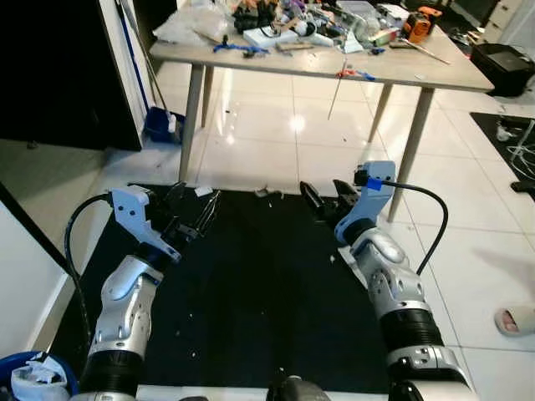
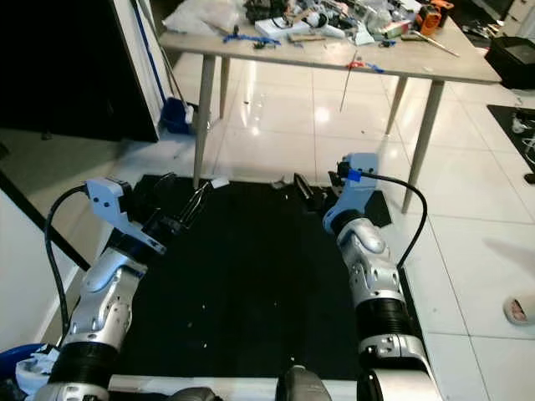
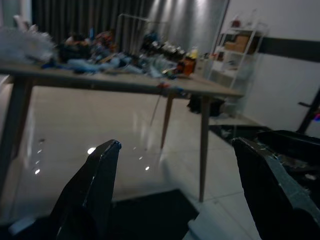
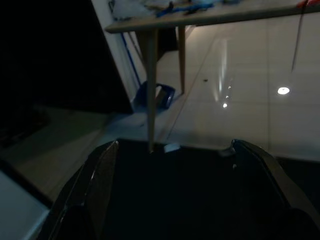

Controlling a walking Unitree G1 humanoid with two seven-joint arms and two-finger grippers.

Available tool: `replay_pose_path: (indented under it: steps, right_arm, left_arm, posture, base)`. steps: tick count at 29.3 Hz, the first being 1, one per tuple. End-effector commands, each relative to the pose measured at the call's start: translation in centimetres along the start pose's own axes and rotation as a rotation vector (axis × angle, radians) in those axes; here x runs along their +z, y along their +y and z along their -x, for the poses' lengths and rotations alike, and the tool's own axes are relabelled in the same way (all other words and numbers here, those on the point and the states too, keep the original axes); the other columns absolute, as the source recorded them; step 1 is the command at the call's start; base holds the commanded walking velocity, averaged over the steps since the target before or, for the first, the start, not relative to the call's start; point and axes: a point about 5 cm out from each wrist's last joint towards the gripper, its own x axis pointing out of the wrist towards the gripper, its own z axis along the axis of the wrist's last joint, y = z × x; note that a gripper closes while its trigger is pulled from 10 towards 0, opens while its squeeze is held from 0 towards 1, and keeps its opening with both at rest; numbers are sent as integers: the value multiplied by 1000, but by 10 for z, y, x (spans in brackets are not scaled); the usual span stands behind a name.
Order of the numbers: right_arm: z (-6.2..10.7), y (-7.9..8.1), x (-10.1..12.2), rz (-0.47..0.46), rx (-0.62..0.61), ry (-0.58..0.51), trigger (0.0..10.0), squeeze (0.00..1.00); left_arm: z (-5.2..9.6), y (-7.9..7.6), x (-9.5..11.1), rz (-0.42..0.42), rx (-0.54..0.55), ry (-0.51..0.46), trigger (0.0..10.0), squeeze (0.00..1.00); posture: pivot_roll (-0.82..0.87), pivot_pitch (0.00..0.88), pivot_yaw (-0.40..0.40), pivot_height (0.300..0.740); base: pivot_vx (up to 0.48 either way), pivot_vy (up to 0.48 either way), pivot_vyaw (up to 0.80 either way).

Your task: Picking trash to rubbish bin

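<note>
Both grippers empty: left gripper (image 1: 194, 213) and right gripper (image 1: 324, 197) held over the black mat (image 1: 251, 292), fingers spread. Paper scraps (image 1: 203, 191) lie untouched at the mat's far edge. Blue rubbish bin (image 1: 38, 378) sits near left; judged: pickup not yet begun.

Head views bright, floor glare; wrist views dim.

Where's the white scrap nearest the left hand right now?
The white scrap lies at the black mat's far edge, just beyond the left hand, beside the table leg.
</note>
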Motion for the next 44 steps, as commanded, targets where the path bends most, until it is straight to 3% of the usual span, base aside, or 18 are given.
replay_pose_path:
  steps: [1, 22, 31, 44]
  right_arm:
    - [0, 0, -2, -19, -6, 7, 10000, 0]
    - [0, -1, -4, -16, -5, 24, 10000, 0]
    - [-1, 0, -5, -21, 1, 33, 10000, 0]
    - [0, 0, -5, -14, 8, 32, 10000, 0]
  left_arm:
    - [4, 2, -3, 9, 8, 12, 10000, 0]
    - [4, 1, -2, 6, 0, 10, 10000, 0]
    - [4, 1, -2, 6, -1, 11, 10000, 0]
    - [3, 1, -3, 6, -6, 13, 10000, 0]
  posture:
    - [40, 0, -44, 740]
    - [39, 0, -44, 740]
    - [39, 0, -44, 740]
    - [38, 0, -46, 740]
  base:
    - [386, 0, 0]
    - [384, 0, 0]
    - [385, 0, -667]
    - [384, 0, 0]
